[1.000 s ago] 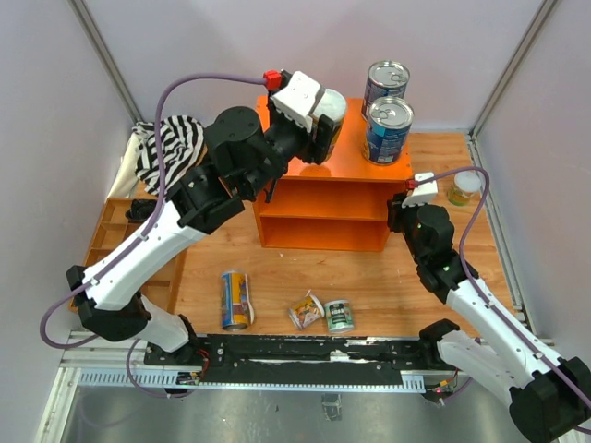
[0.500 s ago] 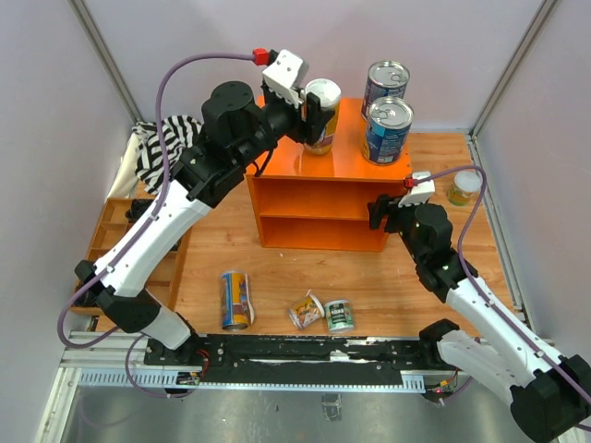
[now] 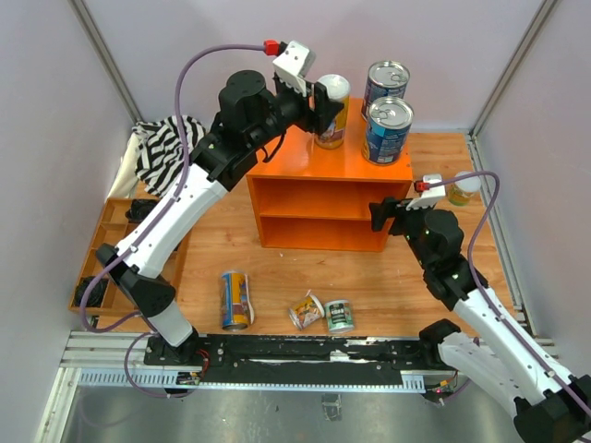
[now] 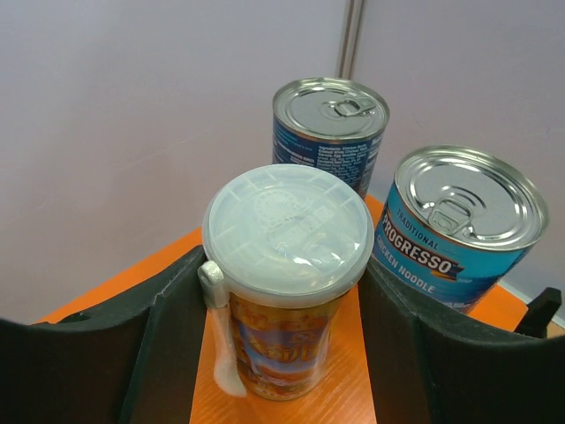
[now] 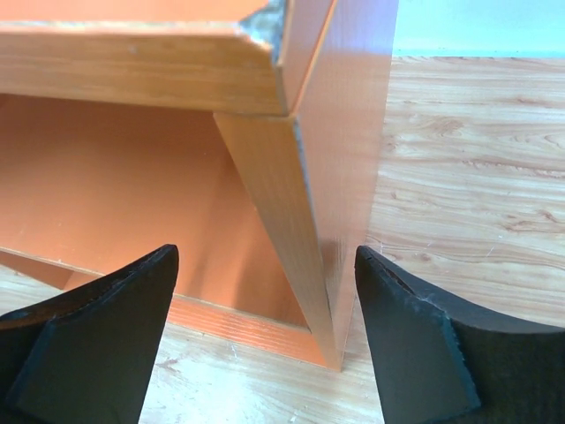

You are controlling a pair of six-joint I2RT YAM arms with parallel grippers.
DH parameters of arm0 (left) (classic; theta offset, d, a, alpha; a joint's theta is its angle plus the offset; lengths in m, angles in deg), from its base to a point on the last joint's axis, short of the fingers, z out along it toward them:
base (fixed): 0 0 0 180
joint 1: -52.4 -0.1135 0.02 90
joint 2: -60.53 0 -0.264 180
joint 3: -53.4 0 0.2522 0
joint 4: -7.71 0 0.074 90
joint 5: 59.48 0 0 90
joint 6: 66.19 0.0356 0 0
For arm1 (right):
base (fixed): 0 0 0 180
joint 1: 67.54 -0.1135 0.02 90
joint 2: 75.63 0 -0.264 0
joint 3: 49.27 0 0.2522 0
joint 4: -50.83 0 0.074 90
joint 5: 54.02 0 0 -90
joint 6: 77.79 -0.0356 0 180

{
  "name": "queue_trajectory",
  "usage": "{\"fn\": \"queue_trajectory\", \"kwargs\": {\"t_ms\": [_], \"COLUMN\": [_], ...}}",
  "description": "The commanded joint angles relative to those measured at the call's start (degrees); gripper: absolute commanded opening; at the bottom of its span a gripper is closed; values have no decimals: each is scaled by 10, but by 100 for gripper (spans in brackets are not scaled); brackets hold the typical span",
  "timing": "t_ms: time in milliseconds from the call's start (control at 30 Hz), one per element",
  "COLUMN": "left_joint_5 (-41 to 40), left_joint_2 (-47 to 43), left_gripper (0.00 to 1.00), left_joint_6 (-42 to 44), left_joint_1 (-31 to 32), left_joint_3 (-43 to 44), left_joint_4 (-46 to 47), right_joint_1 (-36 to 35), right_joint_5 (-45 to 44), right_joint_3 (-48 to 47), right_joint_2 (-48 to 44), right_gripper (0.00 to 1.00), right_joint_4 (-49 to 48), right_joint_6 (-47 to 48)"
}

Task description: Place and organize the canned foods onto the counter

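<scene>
**A:** What lies nearest the arm bases?

**B:** Three tins on the wooden surface. A tall yellow-and-blue can lies on its side. To its right a small pale tin lies tilted, and a small green-labelled tin lies on its side just beside it. A brown tray sits at the left edge.

**A:** And the right arm?

**B:** The right fingers are spread wide with nothing between them. They sit low at the front right corner of the orange counter, and the wrist view looks straight at its corner post and lower shelf.

**A:** What is on the counter?

**B:** Three cans on its flat top. The left fingers are closed on either side of a tall white-lidded can, gripping it upright towards the back middle of the top. I cannot tell whether its base is resting there or is just above it.

**A:** And the other two?

**B:** Two wide blue-labelled ones stand at the right end. The front blue can is just beside the held one, and the rear blue can is behind it.

**A:** Anything further off?

**B:** A small white-topped tin stands on the wooden surface by the right wall. A striped cloth is bunched in the far left corner.
</scene>
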Motion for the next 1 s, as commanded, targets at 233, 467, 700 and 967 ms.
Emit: {"fn": "queue_trajectory", "kwargs": {"t_ms": [233, 467, 700, 967], "left_joint_5": [26, 14, 7, 39], "left_joint_2": [38, 56, 70, 86], "left_gripper": [0, 0, 0, 0], "left_joint_6": [-3, 28, 53, 33], "left_joint_1": [-7, -7, -8, -24], "left_joint_3": [88, 97, 104, 106], "left_joint_4": [120, 110, 105, 113], "right_joint_1": [-21, -31, -39, -47], "right_joint_5": [3, -2, 2, -2], "right_joint_3": [19, 24, 13, 16], "right_joint_2": [-75, -129, -155, -164], "right_gripper": [83, 83, 84, 84], "right_joint_4": [51, 86, 114, 127], "right_joint_6": [-22, -24, -26, -26]}}
